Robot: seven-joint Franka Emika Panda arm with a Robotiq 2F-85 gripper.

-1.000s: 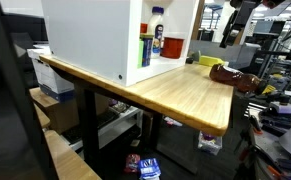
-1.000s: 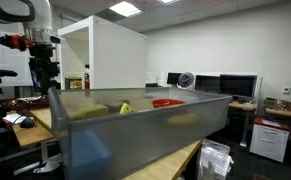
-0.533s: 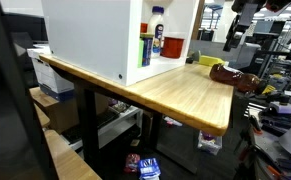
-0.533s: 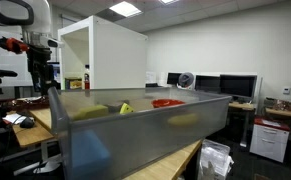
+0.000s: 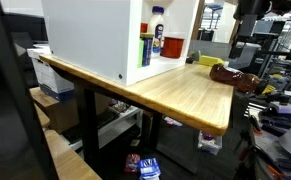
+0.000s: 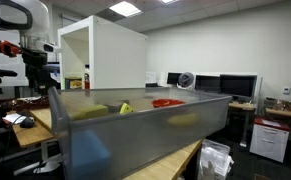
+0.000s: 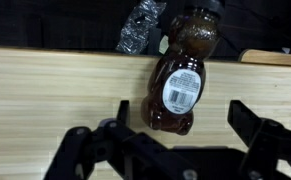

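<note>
The gripper [image 7: 178,110] is standing wide open, its two dark fingers [image 7: 122,112] spread far apart and gripping nothing. In the wrist view it is looking straight down on a honey bottle [image 7: 180,70], which is showing in the gap between the fingers. Neither finger is touching the bottle; a strip of bare wood is showing on each side of it.

The bottle is lying on its side on the wooden table [image 7: 55,85]. Its white label is facing up, its rounded head and cap are pointing toward the top of the wrist view, and its flat base is pointing toward the gripper. A crumpled clear wrapper [image 7: 140,30] is lying on the floor below, beyond the table's far edge.

In an exterior view the honey bottle [image 5: 232,77] is resting near the end of the table [image 5: 175,95], well apart from the white cabinet [image 5: 90,40] standing on the same top. In an exterior view the arm [image 6: 25,15] is reaching down at the left, beyond a clear bin [image 6: 135,130] that is filling the foreground; whether the fingers are spread is too small to tell there.
</note>
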